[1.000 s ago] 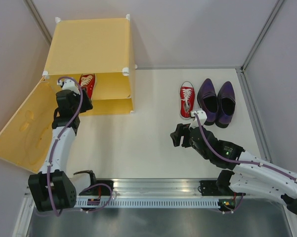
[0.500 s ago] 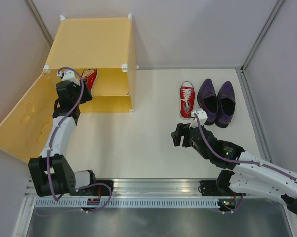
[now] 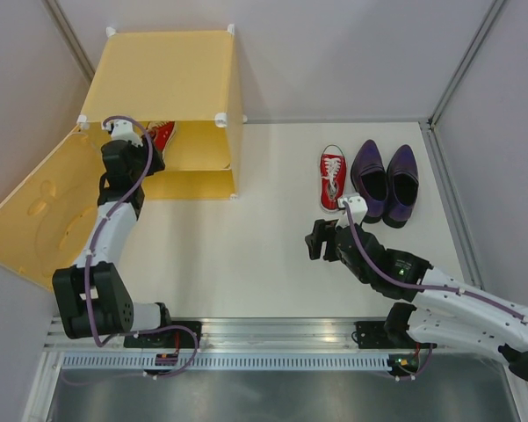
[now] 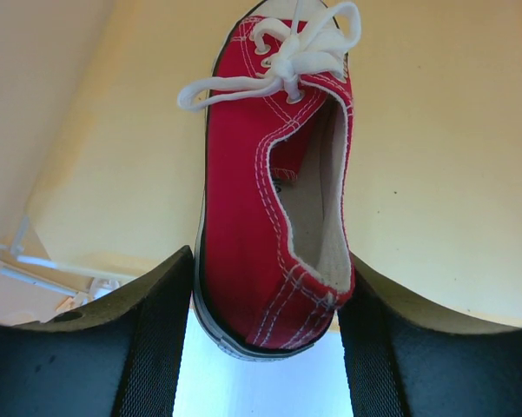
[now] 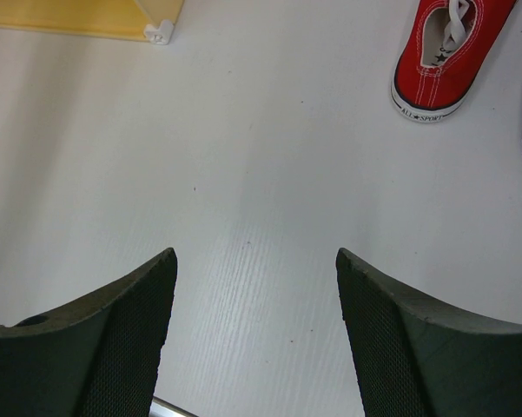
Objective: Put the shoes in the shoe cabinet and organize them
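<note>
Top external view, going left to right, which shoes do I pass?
First the held red sneaker between the left fingers at the shoe cabinet → loose red sneaker → first purple slip-on → second purple slip-on.

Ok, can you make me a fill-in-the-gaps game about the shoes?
The left gripper holds a ____ sneaker partly inside the cabinet.
The cabinet's door stands ____.
On the table, the other sneaker lies beside two ____ shoes.
Missing words: red; open; purple.
</note>
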You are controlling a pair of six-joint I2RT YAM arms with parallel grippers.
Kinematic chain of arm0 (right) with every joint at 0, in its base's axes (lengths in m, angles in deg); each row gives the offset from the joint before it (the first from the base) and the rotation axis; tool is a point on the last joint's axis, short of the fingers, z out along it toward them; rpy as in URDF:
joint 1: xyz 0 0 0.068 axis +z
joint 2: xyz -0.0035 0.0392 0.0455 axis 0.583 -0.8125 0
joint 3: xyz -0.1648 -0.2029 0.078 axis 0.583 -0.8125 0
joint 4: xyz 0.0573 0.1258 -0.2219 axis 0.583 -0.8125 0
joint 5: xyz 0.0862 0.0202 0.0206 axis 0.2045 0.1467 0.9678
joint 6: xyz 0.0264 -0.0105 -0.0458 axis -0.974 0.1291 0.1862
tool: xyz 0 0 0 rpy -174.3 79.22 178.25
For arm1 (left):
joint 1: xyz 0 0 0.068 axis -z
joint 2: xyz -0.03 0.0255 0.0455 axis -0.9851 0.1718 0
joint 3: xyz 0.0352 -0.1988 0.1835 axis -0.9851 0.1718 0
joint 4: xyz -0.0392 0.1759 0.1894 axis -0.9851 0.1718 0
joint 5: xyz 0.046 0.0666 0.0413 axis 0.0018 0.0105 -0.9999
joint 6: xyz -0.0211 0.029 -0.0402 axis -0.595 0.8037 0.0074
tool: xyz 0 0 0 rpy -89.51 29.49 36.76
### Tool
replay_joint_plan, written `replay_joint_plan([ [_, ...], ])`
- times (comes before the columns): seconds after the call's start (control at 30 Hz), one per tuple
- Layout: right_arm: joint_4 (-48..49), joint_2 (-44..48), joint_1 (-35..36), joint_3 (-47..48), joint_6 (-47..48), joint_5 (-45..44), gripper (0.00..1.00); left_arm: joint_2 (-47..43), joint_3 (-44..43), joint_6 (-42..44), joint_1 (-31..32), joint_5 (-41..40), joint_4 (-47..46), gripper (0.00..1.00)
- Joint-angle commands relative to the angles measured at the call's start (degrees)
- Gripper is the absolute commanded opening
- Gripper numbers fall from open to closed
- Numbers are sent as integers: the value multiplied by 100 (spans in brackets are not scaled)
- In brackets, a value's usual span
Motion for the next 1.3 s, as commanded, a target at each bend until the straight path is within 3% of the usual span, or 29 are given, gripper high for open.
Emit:
replay_joint_plan([
  [0.0, 24, -35, -19, 18, 75, -153, 78, 140, -101, -146, 59, 180, -842, 24],
  [0.53, 76, -150, -28, -157, 14, -171, 78, 817, -57, -295, 103, 198, -1080, 33],
  [0.93, 261, -369, -28, -272, -4, -83, 78, 1107, 242, -506, 156, 374, -1106, 34],
  [1.27, 261, -387, -28, -272, 5, -57, 78, 1090, 294, -533, 164, 189, -860, 64],
])
